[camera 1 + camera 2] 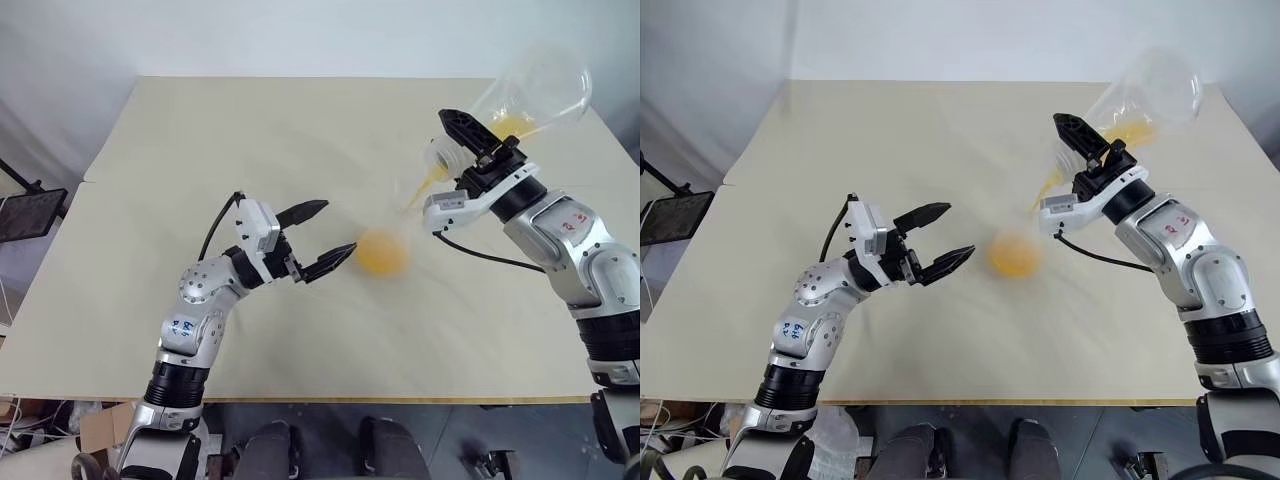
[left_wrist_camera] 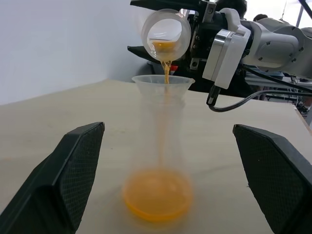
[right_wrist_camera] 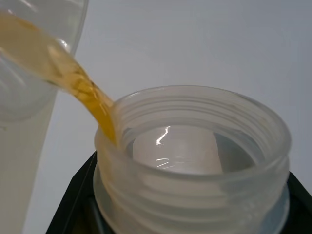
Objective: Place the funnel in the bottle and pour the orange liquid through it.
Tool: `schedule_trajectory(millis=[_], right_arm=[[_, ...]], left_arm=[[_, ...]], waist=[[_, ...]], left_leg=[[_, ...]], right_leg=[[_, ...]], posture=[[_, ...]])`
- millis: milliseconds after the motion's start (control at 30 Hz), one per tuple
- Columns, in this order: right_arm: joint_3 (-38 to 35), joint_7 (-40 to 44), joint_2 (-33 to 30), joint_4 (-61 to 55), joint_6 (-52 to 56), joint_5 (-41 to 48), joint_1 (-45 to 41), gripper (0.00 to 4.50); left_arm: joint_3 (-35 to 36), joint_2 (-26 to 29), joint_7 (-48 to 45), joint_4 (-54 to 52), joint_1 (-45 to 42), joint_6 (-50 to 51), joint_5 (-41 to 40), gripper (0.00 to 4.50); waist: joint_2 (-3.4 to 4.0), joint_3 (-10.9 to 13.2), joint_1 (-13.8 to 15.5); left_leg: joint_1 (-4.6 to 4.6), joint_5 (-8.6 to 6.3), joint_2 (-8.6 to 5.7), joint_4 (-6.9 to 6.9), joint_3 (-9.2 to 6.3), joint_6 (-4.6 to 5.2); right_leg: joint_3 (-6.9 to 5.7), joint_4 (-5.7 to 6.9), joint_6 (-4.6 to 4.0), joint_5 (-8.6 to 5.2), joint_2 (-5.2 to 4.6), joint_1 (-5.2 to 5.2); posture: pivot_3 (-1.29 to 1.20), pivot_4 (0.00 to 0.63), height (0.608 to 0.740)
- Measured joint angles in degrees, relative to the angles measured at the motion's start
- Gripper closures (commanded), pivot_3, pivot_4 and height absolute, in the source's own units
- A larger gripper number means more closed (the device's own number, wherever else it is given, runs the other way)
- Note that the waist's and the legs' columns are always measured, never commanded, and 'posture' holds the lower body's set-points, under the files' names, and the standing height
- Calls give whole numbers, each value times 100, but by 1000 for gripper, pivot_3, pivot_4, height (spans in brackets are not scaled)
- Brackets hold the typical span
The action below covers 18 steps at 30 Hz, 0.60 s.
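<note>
right gripper [image 1: 470,150] holds flask [image 1: 530,95] | orange liquid [image 2: 166,78] entering funnel [image 2: 163,84]

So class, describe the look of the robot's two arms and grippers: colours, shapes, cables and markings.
Both arms are silver-grey metal with black joints. The left gripper and right gripper each have two black, pointed fingers on a white block. A black cable loops at each wrist. The left arm bears blue markings, the right arm red ones.

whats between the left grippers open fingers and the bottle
Nothing: in the left wrist view only bare table lies between the open left gripper and the bottle, which stands ahead, centred between the fingers, funnel in its neck.
</note>
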Motion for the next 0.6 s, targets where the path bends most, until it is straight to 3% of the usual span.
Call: schedule_trajectory(millis=[600], right_arm=[[0,-181,-18,0,-96,-143,17,2017]], left_arm=[[-24,-39,15,0,0,0,0,0]], waist=[[0,0,1]], left_leg=[[0,0,0,0,0,0]], right_leg=[[0,0,0,0,0,0]], posture=[[0,150,740]])
